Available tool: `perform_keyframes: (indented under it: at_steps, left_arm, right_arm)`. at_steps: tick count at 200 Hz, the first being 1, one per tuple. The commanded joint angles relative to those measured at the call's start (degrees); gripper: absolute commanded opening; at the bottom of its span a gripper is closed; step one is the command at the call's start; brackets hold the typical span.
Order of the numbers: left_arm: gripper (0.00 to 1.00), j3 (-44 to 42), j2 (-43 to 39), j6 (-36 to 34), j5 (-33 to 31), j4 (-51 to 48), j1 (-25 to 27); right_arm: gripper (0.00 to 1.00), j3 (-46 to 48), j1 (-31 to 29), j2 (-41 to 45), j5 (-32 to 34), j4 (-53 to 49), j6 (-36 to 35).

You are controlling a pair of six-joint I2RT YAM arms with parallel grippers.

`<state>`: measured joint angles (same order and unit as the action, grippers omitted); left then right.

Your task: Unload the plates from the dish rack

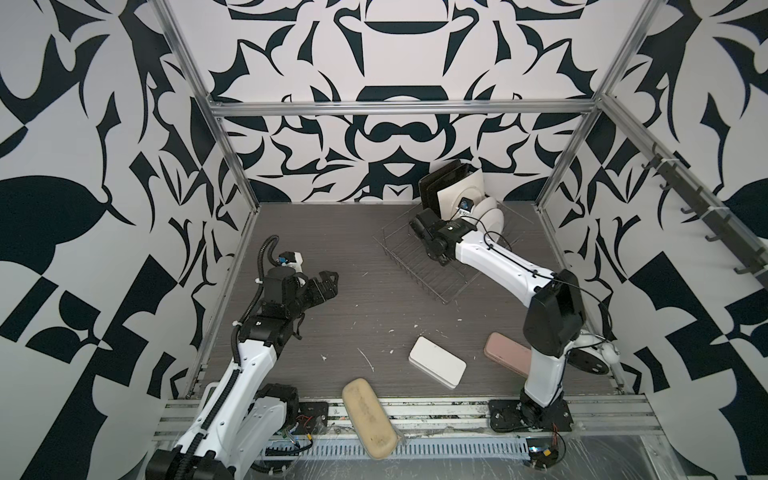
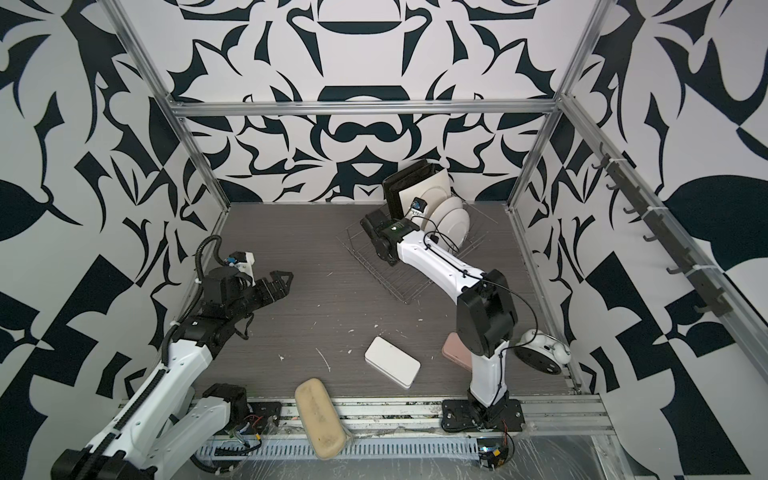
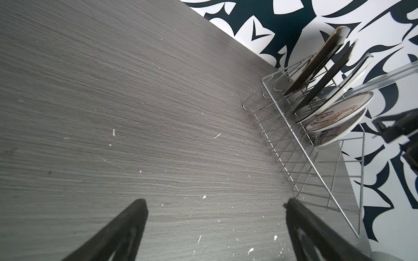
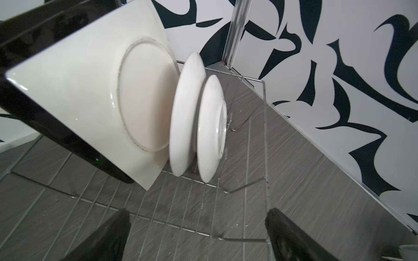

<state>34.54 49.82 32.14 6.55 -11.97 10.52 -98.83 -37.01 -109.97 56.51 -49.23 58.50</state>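
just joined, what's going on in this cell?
Nothing is unloaded yet: two black square plates, a white square plate and two round white plates all stand in the dish rack. The right gripper, open and empty, reaches over the rack toward them. The left gripper hangs open over the table, holding nothing.
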Motion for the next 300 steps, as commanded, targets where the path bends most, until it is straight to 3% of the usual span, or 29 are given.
perform_keyframes:
  at_steps: [1,39,102,198,300]
  left_arm:
    - [0.99,2.71,0.86,-0.06,1.27,2.08,0.20]
    - [0.99,4.40,4.08,-1.64,2.14,2.39,0.17]
    - [1.00,7.71,9.07,-3.21,4.50,2.21,0.16]
    - [1.00,7.38,9.55,-1.59,4.13,2.53,0.11]
    - [0.98,7.93,8.64,-1.42,4.25,1.64,0.16]
  right_arm:
    - [0.97,-7.09,-1.08,-2.95,3.70,-2.35,-1.09]
    - [0.96,-18.76,-1.16,-11.88,4.77,-2.87,-6.47]
    - [0.85,-33.27,0.22,-22.28,8.88,-3.76,-10.98]
    - [0.71,-34.29,3.17,-24.78,6.77,8.89,-22.20]
    - [0.62,-38.37,5.74,-28.18,8.57,9.37,-21.42]
